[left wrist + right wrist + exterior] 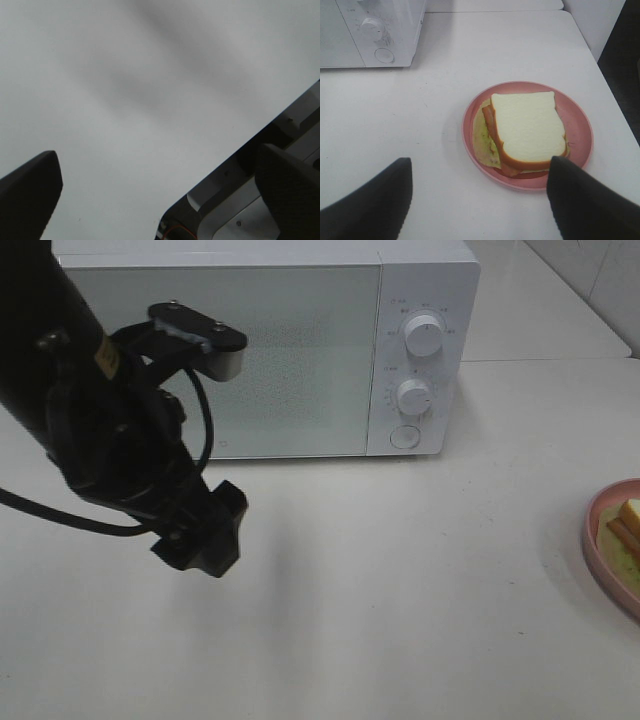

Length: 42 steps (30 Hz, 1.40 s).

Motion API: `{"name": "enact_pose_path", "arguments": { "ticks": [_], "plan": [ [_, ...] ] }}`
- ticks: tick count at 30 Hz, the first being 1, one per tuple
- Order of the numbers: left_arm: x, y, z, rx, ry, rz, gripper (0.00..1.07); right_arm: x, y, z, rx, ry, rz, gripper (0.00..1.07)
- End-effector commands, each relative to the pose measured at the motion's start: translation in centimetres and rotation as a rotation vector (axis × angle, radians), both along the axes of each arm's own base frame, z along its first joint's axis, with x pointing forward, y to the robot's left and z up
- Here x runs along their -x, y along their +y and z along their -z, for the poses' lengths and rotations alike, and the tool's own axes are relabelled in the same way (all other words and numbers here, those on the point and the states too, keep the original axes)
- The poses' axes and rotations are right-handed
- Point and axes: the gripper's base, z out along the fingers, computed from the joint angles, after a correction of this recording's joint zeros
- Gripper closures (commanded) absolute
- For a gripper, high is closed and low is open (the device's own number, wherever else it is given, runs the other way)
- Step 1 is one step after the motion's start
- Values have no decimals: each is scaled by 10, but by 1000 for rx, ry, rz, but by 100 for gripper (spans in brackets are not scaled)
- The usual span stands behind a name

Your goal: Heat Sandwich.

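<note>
microwave (pixel 265 350) door shut, bare table (pixel 400 580) in front

The sandwich (pixel 527 131) lies flat just beyond my right fingers (pixel 585 200): pale white bread, tan crust, brown filling peeking out.

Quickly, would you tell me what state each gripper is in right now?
Left gripper: open, holding nothing.
Right gripper: open, holding nothing.
</note>
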Motion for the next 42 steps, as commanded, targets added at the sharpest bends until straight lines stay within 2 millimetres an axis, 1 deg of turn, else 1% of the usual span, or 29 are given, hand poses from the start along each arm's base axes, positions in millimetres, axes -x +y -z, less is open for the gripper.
{"name": "enact_pose_path", "arguments": {
  "ticks": [1,4,5,6,9,10,11,13,15,16,18,19,20,21,22,24,25,26,29,30,31,32,34,35,36,37,39,41,42],
  "plan": [
    [-6,27,-7,-68,54,-124,6,4,-1,0,6,-36,8,31],
    [-15,49,-13,-29,105,-193,6,4,-1,0,6,-36,8,31],
    [-15,49,-13,-29,105,-193,6,4,-1,0,6,-36,8,31],
    [-22,67,-19,13,117,-257,6,4,-1,0,6,-36,8,31],
    [-30,95,-29,49,117,-353,6,4,-1,0,6,-36,8,31],
    [-30,95,-29,49,117,-353,6,4,-1,0,6,-36,8,31],
    [-34,120,-35,58,111,-439,6,4,-1,0,6,-36,8,31],
    [-35,143,-42,66,96,-519,6,4,-1,0,6,-36,8,31],
    [-29,167,-57,101,49,-625,6,4,-1,0,6,-36,8,31],
    [-29,167,-57,101,49,-625,6,4,-1,0,6,-36,8,31],
    [-21,178,-68,117,14,-666,6,4,-1,0,6,-36,8,31],
    [-16,183,-74,124,-5,-682,6,4,-1,0,6,-36,8,31],
    [-5,191,-83,139,-39,-714,6,4,-1,0,6,-36,8,31],
    [-5,191,-83,139,-39,-714,6,4,-1,0,6,-36,8,31],
    [1,193,-87,148,-58,-726,6,4,-1,0,6,-36,8,31],
    [18,196,-94,163,-108,-737,6,4,-1,0,6,-36,8,31],
    [34,197,-97,170,-156,-737,6,4,-1,0,6,-36,8,31],
    [34,197,-97,170,-156,-737,6,4,-1,0,6,-36,8,31],
    [62,199,-98,196,-234,-734,6,4,-1,0,6,-36,8,31],
    [78,199,-95,213,-273,-732,6,4,-1,0,6,-36,8,31],
    [78,199,-95,213,-273,-732,6,4,-1,0,6,-36,8,31],
    [85,200,-94,221,-291,-731,6,4,-1,0,6,-36,8,31],
    [102,200,-88,237,-330,-729,6,4,-1,0,6,-36,8,31],
    [117,200,-81,252,-359,-726,6,4,-1,0,6,-36,8,31],
    [117,200,-81,252,-359,-726,6,4,-1,0,6,-36,8,31],
    [123,200,-78,256,-370,-724,6,4,-1,0,6,-36,8,31],
    [141,201,-62,268,-402,-721,6,4,-1,0,6,-36,8,31],
    [151,202,-50,275,-423,-718,6,4,-1,0,6,-36,8,31],
    [151,202,-50,275,-423,-718,6,4,-1,0,6,-36,8,31]
  ]
}}
